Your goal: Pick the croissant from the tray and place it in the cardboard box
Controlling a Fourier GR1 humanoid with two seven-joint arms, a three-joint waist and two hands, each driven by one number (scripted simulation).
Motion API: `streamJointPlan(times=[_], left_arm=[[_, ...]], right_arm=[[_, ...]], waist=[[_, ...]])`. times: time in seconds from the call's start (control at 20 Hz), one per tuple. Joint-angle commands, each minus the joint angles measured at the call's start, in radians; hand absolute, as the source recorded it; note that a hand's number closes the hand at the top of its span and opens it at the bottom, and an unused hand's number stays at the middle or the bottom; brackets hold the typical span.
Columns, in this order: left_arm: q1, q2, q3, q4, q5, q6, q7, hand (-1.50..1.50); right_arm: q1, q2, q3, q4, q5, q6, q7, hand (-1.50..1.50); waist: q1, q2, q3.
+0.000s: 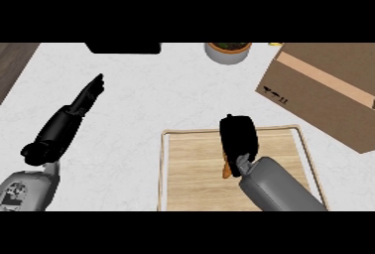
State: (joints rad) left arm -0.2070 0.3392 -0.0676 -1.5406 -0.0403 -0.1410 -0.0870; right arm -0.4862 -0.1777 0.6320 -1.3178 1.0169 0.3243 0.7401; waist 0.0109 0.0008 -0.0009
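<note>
A wooden tray (pixel 192 173) with a pale rim lies on the white counter at the lower middle. My right hand (pixel 239 137) is over its upper middle, palm down, fingers curled downward, covering most of the croissant. Only a thin orange-brown sliver of the croissant (pixel 227 169) shows at the hand's lower left, beside the wrist. I cannot tell whether the fingers close round it. The cardboard box (pixel 322 92) stands at the upper right, with a tape stripe across its top. My left hand (pixel 88 96) rests on the counter at the left, fingers straight and pointing away.
A grey pot (pixel 227 51) with brown filling stands at the far edge, just left of the box. A black object (pixel 123 47) sits at the far edge to the left. A dark wooden strip (pixel 13 62) borders the counter's left side.
</note>
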Motion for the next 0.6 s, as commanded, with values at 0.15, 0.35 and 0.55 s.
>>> streamJointPlan(times=[0.15, 0.35, 0.55], left_arm=[[-0.022, -0.015, -0.009, 0.007, 0.0, -0.004, 0.004, 0.0], [-0.043, -0.019, -0.012, 0.015, -0.025, 0.006, 0.031, 0.0], [-0.012, -0.011, 0.019, 0.019, -0.01, -0.013, 0.017, 0.0]], right_arm=[[-0.074, -0.032, 0.006, -0.066, -0.128, -0.19, -0.512, 1.5], [-0.112, -0.127, -0.056, -0.066, -0.126, -0.273, -0.707, 1.5], [-0.133, -0.108, -0.121, -0.191, -0.134, -0.224, -0.665, 1.5]], waist=[[0.019, 0.012, 0.004], [-0.002, 0.004, 0.002], [-0.008, -0.002, 0.001]])
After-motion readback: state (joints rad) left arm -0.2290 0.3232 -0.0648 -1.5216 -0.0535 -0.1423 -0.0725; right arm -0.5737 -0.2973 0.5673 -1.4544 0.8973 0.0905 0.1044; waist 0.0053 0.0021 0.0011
